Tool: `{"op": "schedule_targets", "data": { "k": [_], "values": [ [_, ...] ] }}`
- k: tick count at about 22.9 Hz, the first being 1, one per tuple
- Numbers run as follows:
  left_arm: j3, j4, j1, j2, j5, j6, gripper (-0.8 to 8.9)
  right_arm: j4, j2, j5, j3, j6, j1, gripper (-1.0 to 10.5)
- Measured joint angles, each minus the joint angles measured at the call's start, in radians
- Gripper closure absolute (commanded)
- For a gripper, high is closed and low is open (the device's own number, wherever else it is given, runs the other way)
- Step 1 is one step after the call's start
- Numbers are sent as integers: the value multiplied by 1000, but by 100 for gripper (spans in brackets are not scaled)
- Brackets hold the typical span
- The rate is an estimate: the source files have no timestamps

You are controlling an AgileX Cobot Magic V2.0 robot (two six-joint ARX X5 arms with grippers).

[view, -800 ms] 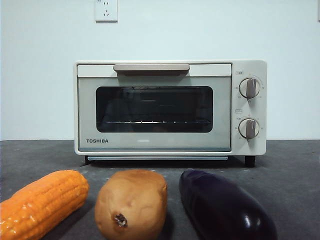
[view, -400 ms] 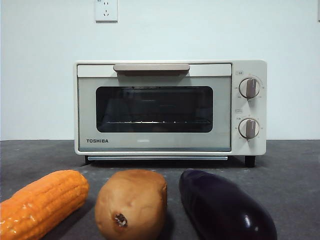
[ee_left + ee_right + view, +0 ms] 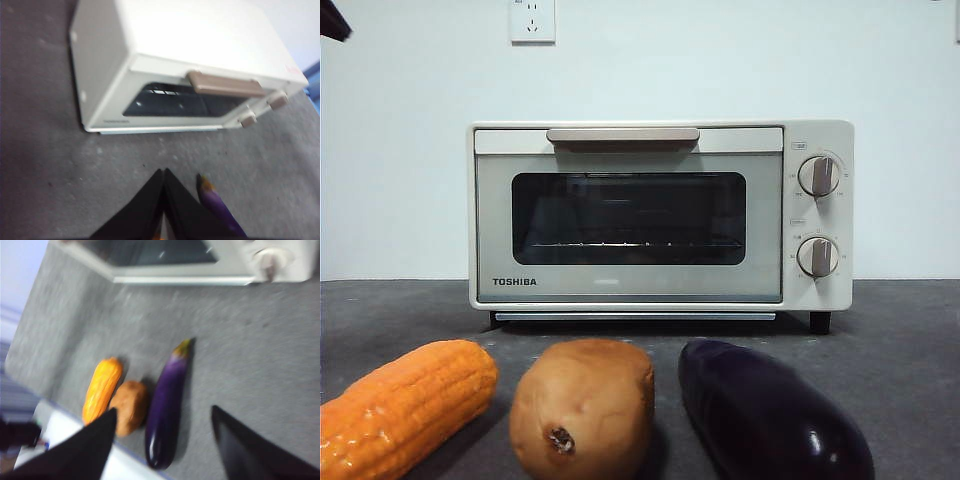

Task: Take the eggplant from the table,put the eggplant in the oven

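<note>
The glossy purple eggplant (image 3: 770, 415) lies on the grey table (image 3: 900, 340) at the front right, its stem end pointing toward the oven (image 3: 630, 215). The cream Toshiba oven stands behind it with its door closed. In the right wrist view my right gripper (image 3: 162, 409) hangs open, high over the eggplant (image 3: 170, 385), which shows between the jaws. My left gripper (image 3: 162, 174) is shut and empty, above the table in front of the oven (image 3: 200, 45), with the eggplant's stem end (image 3: 216, 202) beside it.
An orange corn cob (image 3: 405, 405) and a brown potato (image 3: 582, 405) lie in a row left of the eggplant, the potato close beside it. A black arm tip (image 3: 332, 20) shows at the top left corner. A wall socket (image 3: 532, 20) is above the oven.
A black arm tip has come into the front view's top left corner. The oven, eggplant, potato and corn have not moved.
</note>
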Motion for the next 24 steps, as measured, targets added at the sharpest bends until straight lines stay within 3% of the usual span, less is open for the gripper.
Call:
{"op": "schedule_targets", "data": {
  "k": [3, 5, 10, 13, 16, 24],
  "values": [
    [0, -1, -33, 17, 0, 3, 809, 12, 30, 2, 0, -4, 100, 561],
    [0, -2, -59, 22, 0, 3, 809, 28, 65, 46, 0, 7, 193, 561],
    [0, -2, -108, 23, 0, 10, 809, 80, 222, 393, 0, 153, 496, 561],
    [0, -2, -119, 23, 0, 10, 809, 115, 353, 541, 0, 230, 626, 562],
    [0, -3, -121, 23, 0, 11, 809, 195, 480, 603, 0, 283, 697, 562],
    [0, -2, -121, 23, 0, 11, 809, 341, 705, 598, 0, 329, 738, 626]
  ]
}}
